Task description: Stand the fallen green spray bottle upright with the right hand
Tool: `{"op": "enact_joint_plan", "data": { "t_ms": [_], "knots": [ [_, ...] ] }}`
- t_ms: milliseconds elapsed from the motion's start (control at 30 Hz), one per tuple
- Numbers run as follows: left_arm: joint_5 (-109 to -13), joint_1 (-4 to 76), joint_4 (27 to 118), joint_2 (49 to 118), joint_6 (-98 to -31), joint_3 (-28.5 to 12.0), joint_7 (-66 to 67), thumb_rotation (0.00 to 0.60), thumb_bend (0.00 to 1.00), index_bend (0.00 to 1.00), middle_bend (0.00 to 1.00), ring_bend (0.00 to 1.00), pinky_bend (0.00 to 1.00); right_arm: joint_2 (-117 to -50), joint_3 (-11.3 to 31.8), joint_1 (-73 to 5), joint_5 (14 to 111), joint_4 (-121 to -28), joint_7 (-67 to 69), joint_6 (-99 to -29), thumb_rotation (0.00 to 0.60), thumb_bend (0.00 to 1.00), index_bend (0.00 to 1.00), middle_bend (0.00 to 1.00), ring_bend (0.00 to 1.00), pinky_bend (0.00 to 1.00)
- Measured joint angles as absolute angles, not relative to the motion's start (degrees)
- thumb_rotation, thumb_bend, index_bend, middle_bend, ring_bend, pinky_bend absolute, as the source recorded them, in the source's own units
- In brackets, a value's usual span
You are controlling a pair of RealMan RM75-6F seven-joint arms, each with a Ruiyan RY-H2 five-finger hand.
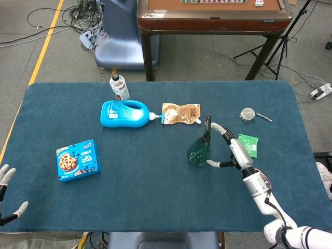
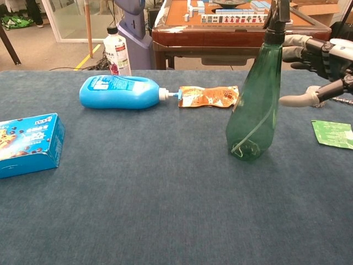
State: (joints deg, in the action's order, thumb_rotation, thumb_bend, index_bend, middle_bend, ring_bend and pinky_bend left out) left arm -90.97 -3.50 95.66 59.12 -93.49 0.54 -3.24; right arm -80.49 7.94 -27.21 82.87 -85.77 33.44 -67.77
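The green spray bottle (image 2: 255, 107) stands up straight on the blue desk (image 1: 155, 192), with its dark nozzle on top. In the chest view it stands on its own base, and nothing is pressing on it.

The right hand (image 1: 236, 151) is just beside the bottle, on the side away from the blue things. Its fingers (image 2: 298, 100) are spread apart and hold nothing. There is a small gap between the fingers and the bottle, so they are not touching it. One pale finger points toward the bottle's middle, and the others sit higher, near the neck.

Behind the fingers, on the far side from the bottle, a green packet (image 1: 248, 144) lies flat on the desk. A little further off is a small round tin (image 1: 248, 114).

Past the bottle from the fingers, a brown pouch (image 1: 180, 113) lies flat, and its end touches the cap of a big blue bottle (image 1: 125, 113) lying on its side. A small clear bottle (image 1: 119, 86) stands near the desk edge behind that. A blue cookie box (image 1: 78, 160) sits well apart from the fingers.

The left hand (image 1: 7, 194) is at the corner of the desk, far from everything. Its fingers are apart and hold nothing.
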Motion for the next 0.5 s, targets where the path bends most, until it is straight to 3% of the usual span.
{"op": "enact_joint_plan", "data": {
  "t_ms": [233, 500],
  "knots": [
    [-90.91, -3.32, 95.47, 59.18, -93.35, 0.41, -3.37, 0.600, 0.26, 0.07, 0.00, 0.06, 0.02, -74.06, 6.06, -23.08, 81.26, -92.90, 18.58, -71.22, 0.600, 0.18, 0.10, 0.16, 0.04, 0.02],
    [-91.29, -2.96, 95.54, 59.29, -93.26, 0.26, -3.27, 0.600, 0.26, 0.07, 0.00, 0.06, 0.02, -66.07, 3.86, -16.40, 77.88, -102.58, 2.11, -77.75, 0.600, 0.18, 0.12, 0.19, 0.04, 0.02]
  ]
}}
